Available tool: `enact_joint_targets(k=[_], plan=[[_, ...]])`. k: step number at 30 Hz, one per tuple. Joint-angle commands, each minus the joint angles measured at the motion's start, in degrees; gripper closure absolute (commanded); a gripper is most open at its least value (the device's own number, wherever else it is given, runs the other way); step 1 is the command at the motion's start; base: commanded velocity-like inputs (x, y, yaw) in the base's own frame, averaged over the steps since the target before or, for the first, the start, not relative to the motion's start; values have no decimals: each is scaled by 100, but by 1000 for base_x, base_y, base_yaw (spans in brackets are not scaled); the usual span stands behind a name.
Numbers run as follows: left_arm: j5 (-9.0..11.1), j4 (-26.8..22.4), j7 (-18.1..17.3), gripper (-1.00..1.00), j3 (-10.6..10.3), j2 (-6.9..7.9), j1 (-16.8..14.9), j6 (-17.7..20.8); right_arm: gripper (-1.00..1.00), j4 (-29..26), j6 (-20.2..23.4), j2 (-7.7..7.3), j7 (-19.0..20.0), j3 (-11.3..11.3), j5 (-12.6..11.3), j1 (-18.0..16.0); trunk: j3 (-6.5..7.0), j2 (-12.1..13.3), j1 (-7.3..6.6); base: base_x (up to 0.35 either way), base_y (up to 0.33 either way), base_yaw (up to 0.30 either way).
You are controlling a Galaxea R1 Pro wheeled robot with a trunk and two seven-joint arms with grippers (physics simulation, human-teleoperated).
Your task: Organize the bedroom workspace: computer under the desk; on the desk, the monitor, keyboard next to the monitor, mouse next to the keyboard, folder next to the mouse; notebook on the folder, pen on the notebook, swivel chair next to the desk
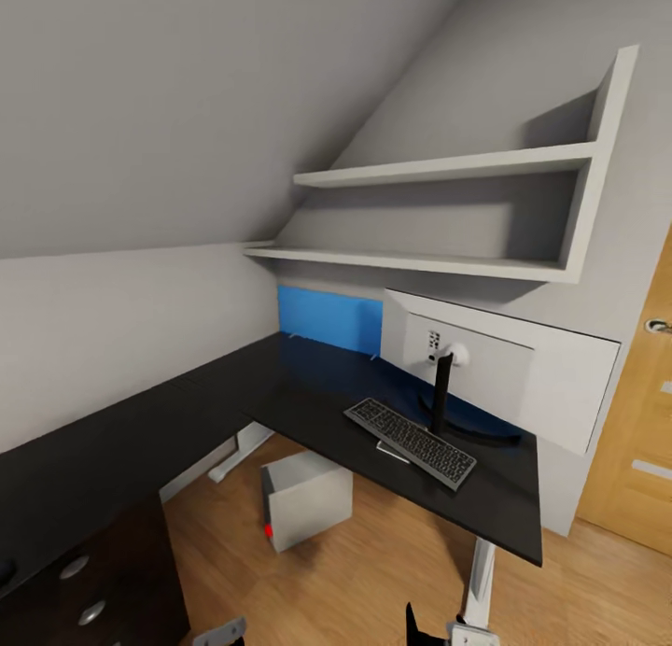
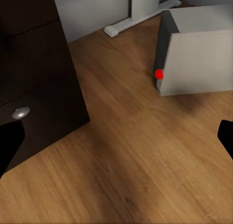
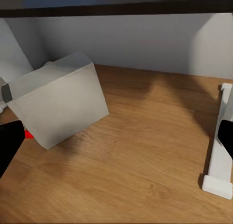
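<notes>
Centre-right of the head view, the keyboard [image 1: 411, 442] lay before the monitor [image 1: 523, 377] on the counter [image 1: 308, 394]; the computer [image 1: 306, 498] stood beneath. Both hands [image 2: 116, 139] [image 3: 116, 136] were open, empty.

I get even, soft room light, a faint shadow under the desk [image 1: 373, 413], wide-angle stretch at head-view edges (renders slightly blurry).
</notes>
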Motion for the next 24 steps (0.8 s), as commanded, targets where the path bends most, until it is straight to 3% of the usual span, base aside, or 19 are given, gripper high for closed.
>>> enact_joint_targets(k=[1,13,24], plan=[[22,1,38,-100,-50,-1,-5,-7,-100,11,-24,17,17,-32,-38,-8,-17,-6,1,0,0,-20],[23,1,38,-100,-50,-3,-1,-7,-100,6,-24,72,-216,-34,-37,-8,-123,-6,1,0,0,-23],[22,1,41,-100,-50,-16,-4,-12,-100,5,-24,72,-225,-34,-36,-8,-212,-6,1,0,0,-133]])
